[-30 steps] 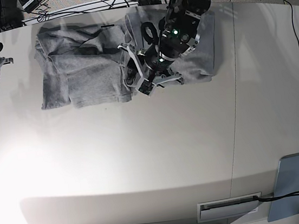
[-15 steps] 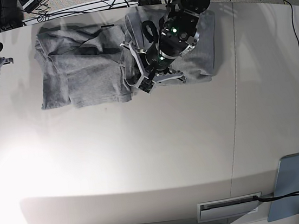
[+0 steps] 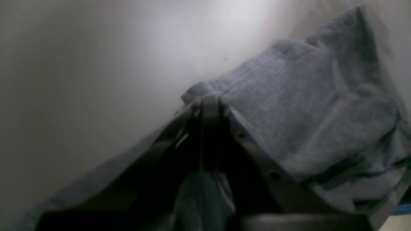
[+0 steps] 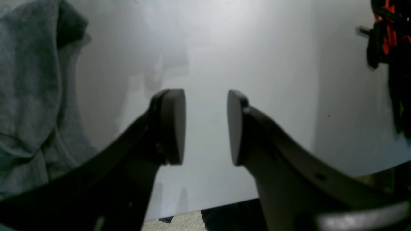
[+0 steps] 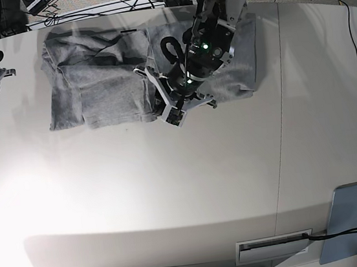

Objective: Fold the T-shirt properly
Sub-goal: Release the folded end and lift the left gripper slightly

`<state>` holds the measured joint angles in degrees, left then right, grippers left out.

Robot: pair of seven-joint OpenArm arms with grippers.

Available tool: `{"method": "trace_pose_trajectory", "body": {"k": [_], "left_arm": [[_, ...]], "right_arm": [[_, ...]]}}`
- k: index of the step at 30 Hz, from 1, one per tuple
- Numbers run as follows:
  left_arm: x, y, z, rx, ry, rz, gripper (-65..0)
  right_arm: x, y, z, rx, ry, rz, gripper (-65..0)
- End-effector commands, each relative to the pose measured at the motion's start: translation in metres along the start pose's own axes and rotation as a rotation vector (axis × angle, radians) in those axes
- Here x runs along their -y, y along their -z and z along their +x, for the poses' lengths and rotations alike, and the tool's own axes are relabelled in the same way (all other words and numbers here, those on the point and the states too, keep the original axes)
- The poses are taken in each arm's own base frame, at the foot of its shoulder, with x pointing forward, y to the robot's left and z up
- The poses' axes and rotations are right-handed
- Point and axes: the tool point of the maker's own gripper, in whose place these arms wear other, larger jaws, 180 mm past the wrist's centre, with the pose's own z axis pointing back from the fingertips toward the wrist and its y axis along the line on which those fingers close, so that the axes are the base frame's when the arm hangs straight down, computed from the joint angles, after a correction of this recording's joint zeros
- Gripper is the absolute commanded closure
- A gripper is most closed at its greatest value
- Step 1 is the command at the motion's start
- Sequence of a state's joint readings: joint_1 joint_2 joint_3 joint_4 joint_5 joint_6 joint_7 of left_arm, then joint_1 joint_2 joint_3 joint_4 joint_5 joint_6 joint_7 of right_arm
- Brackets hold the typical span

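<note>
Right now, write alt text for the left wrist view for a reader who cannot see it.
The left gripper is shut on a bunched edge of the grey T-shirt, seen close up and blurred. The cloth drapes away to the right over a pale table.

— What's the T-shirt like?
— Soft heather-grey knit cloth, matt, faintly fuzzy under my left gripper.
— And the table?
— Smooth, pale, with a slight sheen. My right gripper has matt dark plastic pads.

T-shirt on table, far side
</note>
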<state>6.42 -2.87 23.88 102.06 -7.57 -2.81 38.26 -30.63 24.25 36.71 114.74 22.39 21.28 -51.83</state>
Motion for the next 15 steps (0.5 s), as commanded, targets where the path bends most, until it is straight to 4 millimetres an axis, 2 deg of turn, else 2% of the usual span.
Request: {"method": "trace_pose_trajectory", "body": {"k": [1,2,3,6,9,12,15], "left_arm": [[0.003,-0.001,0.013,0.038,0.0,-0.01,0.0],[0.003,-0.001,0.011,0.029,0.0,-0.009,-0.2],[0.003,-0.001,0.011,0.024,0.0,-0.01,-4.2],[0.003,-0.001,0.011,0.025,-0.001,-0.011,-20.8],[0.017,-0.002,0.012,0.032,0.008,-0.09,-35.3],[0.033,-0.004,0.014,0.043,0.018,-0.18,-37.3],[0.028,-0.005,0.013,0.042,0.025,-0.171,-37.1]], "right_arm": [[0.007,-0.003,0.011,0.037,-0.022,-0.019,-21.9],[0.007,-0.003,0.011,0.037,-0.022,-0.019,-21.9],[0.007,-0.003,0.012,0.038,-0.022,-0.019,-21.9],[0.007,-0.003,0.012,0.038,-0.022,-0.019,-21.9],[0.007,-0.003,0.011,0.037,-0.022,-0.019,-21.9],[0.007,-0.003,0.011,0.037,-0.021,-0.019,-21.9],[0.007,-0.003,0.01,0.034,-0.019,-0.019,-21.9]]}}
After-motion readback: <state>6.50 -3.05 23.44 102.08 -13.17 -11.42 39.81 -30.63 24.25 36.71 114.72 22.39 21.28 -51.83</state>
